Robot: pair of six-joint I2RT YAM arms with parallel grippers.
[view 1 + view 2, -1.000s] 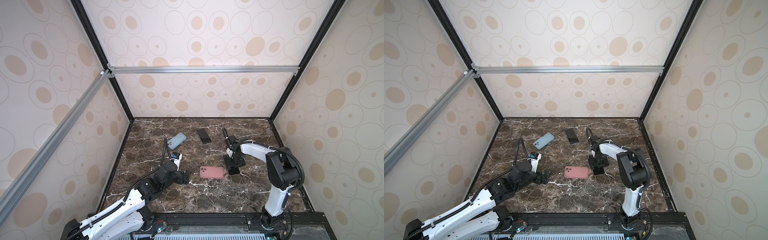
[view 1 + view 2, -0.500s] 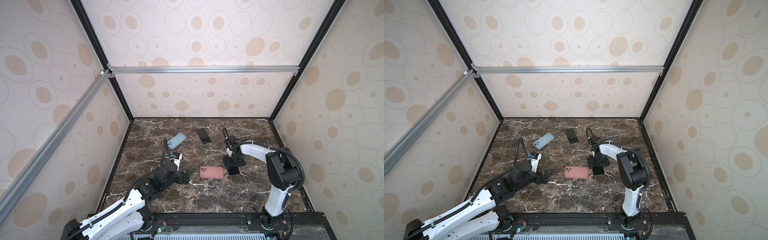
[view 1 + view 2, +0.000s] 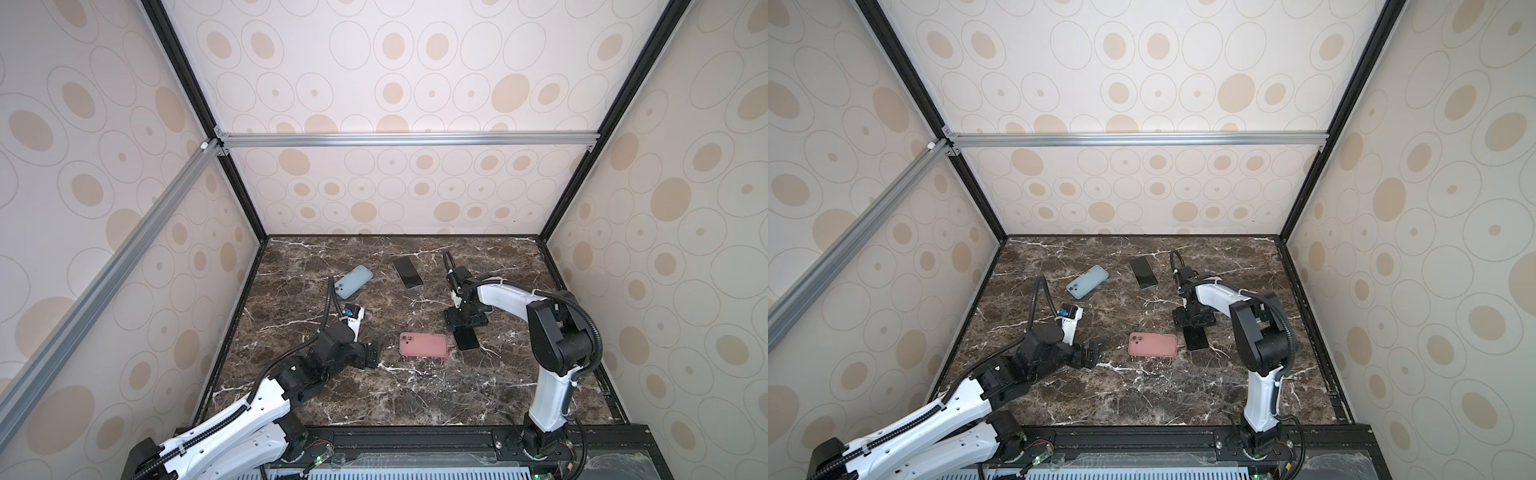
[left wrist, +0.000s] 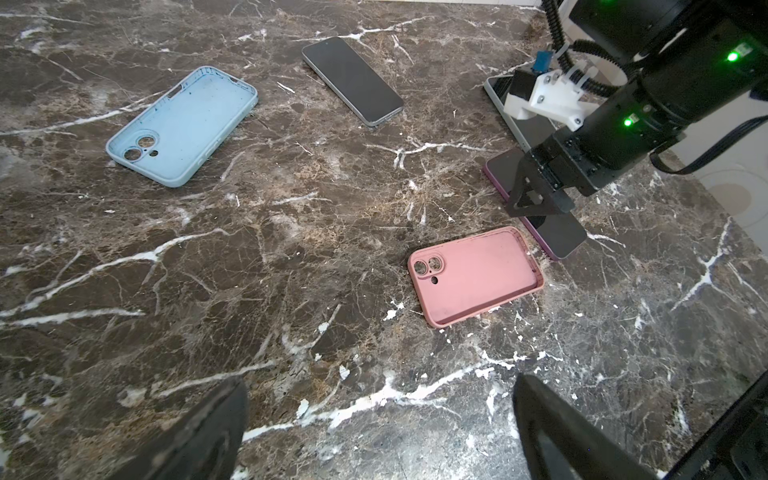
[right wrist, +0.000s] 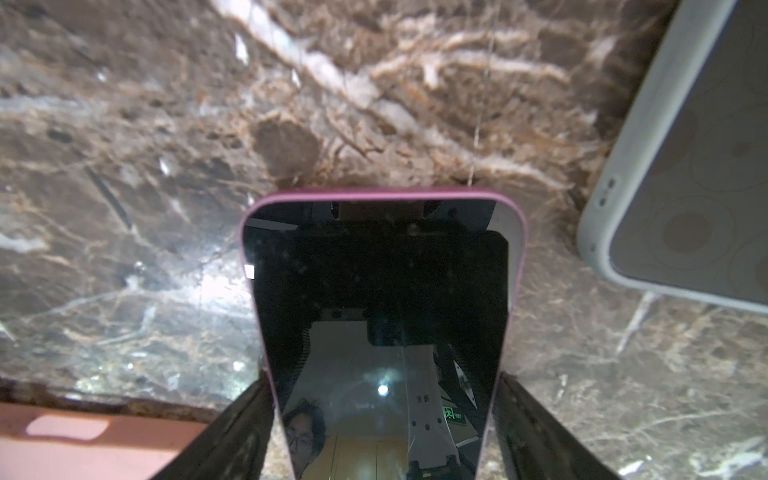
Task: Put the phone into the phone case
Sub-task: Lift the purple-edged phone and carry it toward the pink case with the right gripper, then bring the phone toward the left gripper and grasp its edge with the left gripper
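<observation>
One brown marble desk (image 3: 374,399). Two tools: left tool (image 3: 372,353) spread wide and empty; right tool (image 4: 540,208) lowered astride the phone (image 3: 466,340), fingers along its long edges, grip cannot be told. One pink phone case (image 3: 424,345), hollow side up, twin camera holes. One purple-rimmed phone: black glass, flat, screen up, just beside the case's end.

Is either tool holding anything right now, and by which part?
Nothing in the open left tool. The right tool straddles the purple-edged phone across its long edges; whether it is clamped cannot be told.
</observation>
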